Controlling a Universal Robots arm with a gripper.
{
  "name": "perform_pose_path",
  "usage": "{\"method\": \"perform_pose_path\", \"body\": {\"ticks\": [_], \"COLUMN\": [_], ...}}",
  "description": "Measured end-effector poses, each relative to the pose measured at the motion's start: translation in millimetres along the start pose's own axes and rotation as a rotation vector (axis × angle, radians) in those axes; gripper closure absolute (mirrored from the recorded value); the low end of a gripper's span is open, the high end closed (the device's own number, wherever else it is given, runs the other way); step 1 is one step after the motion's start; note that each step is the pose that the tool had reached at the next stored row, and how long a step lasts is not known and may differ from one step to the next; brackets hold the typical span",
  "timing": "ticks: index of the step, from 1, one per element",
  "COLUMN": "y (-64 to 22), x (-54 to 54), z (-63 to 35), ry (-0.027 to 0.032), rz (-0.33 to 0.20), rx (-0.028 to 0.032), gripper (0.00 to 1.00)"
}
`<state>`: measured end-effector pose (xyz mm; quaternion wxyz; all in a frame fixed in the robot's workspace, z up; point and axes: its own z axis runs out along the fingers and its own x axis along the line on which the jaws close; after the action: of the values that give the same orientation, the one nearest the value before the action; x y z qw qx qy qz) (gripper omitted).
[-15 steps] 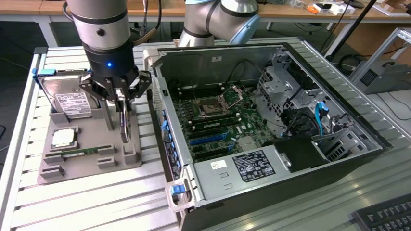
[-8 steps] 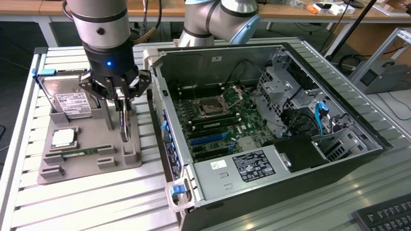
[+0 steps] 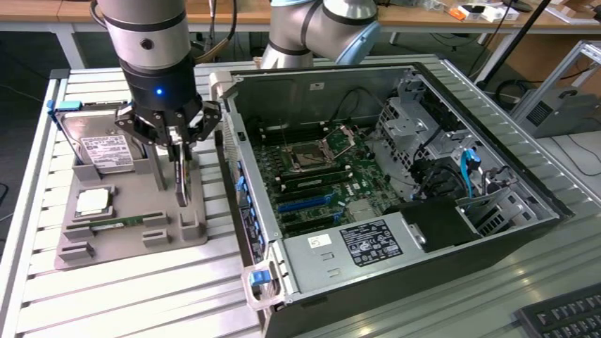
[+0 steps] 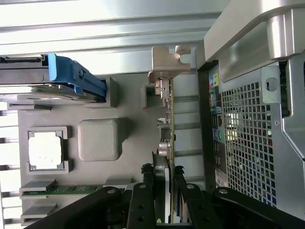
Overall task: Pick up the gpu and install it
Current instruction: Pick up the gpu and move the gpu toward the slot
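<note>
exterior view: a grey moulded plastic holder tray point(image 3: 122, 248) lies on a slatted aluminium table point(image 3: 141, 299). the black two-finger gripper point(image 3: 174, 166) hangs straight down over the side of that tray on the exterior view's right. it is clamped on the gpu point(image 3: 183, 191), a thin green circuit card with a silver metal end bracket. the card stands upright on its long edge between the fingers. its lower edge reaches down among the tray's slot posts, and i cannot tell whether it is seated there or just lifted clear.

a silver hard drive with a white label point(image 3: 108, 144) in a blue-handled carrier sits at the tray's far end. a square silver processor chip point(image 3: 94, 202) sits in a pocket near the tray's middle. a narrow green ram stick point(image 3: 117, 223) lies in a slot just on the near side of the chip. a black open-sided computer case point(image 3: 413, 285) lies just beside the tray on the exterior view's right, its green motherboard point(image 3: 319, 176) exposed.

seen from the wrist view, the gripper point(image 4: 167, 180) pinches the gpu point(image 4: 167, 119) from both flat sides, with the card edge-on. its bracket point(image 4: 167, 59) is at the card's end away from the fingers. the card stands between the tray point(image 4: 125, 157) and the case's perforated rear panel point(image 4: 243, 138). the processor chip point(image 4: 45, 150), ram stick point(image 4: 66, 189) and hard drive point(image 4: 28, 90) rest in their tray pockets.
</note>
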<state>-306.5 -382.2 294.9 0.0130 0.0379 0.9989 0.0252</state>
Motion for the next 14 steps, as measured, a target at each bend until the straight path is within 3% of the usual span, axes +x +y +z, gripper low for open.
{"method": "perform_pose_path", "body": {"ticks": [5,14], "y": [-0.1,-0.2], "x": [-0.1,-0.4], "z": [-3.6,-13.7], "ry": [0.0004,0.0014], "rz": [0.000,0.001], "rx": [-0.0047,-0.0193], "gripper": [0.73,0.73]}}
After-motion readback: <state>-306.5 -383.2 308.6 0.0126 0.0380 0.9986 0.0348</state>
